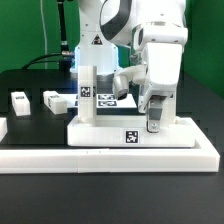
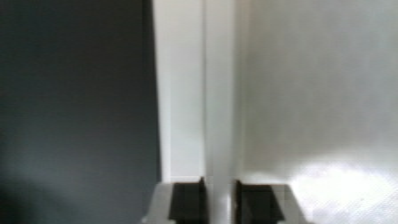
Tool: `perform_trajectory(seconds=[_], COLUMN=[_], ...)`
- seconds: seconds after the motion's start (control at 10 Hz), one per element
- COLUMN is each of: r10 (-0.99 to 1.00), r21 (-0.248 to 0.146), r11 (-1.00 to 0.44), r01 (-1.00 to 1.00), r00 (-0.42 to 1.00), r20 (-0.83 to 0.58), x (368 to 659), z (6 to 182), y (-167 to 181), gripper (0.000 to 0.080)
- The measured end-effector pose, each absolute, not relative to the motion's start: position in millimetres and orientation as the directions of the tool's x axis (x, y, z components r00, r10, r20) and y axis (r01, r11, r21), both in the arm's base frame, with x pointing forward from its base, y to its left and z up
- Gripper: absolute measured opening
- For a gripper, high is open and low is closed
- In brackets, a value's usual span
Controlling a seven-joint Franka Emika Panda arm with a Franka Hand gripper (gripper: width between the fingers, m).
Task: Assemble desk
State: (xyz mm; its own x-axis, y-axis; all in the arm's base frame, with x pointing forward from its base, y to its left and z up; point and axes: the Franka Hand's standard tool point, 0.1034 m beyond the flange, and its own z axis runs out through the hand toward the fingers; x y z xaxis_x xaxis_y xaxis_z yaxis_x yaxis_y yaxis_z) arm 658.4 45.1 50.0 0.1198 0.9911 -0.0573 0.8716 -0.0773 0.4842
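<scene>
The desk's white tabletop point(image 1: 120, 131) lies flat in the middle, a black-and-white tag on its front face. One square leg point(image 1: 87, 95) stands upright on its part toward the exterior view's left. My gripper point(image 1: 153, 124) points down over the slab's part toward the exterior view's right. In the wrist view my gripper point(image 2: 219, 190) is shut on a thin white raised rim point(image 2: 192, 90) of the tabletop, with dark table on one side and the slab's white surface point(image 2: 311, 100) on the other. The dark pads point(image 2: 178, 202) press against the rim.
A long low white rail point(image 1: 110, 155) runs in front of the tabletop. Two loose white legs point(image 1: 20, 101) point(image 1: 52, 100) lie on the black table at the exterior view's left. The marker board point(image 1: 112, 98) lies behind the upright leg. Cables hang at the back left.
</scene>
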Motion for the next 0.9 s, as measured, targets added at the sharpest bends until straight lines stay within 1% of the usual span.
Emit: perform_trajectory(seconds=[0.1,0.3,0.4,0.6,0.8,0.9], r10=[0.991,0.992,0.992,0.992,0.992,0.992], r21=[0.476,0.475,0.476,0.487,0.488,0.487], r11=[-0.079,-0.072,-0.072,-0.060,-0.059,-0.059], r01=[0.876,0.877,0.877,0.871,0.871,0.871], r00=[0.121,0.114,0.114,0.106,0.105,0.106], r20=[-0.058,-0.060,-0.061,-0.068,-0.069,-0.069], x=[653.2,653.7,655.2,667.0,668.1,667.7], z=[47.4,44.0,42.7,37.9,36.9,36.2], y=[44.8,47.8,47.0,47.1,47.3,47.2], gripper=[0.0074,0.0074,0.0076,0.0078,0.0078,0.0171])
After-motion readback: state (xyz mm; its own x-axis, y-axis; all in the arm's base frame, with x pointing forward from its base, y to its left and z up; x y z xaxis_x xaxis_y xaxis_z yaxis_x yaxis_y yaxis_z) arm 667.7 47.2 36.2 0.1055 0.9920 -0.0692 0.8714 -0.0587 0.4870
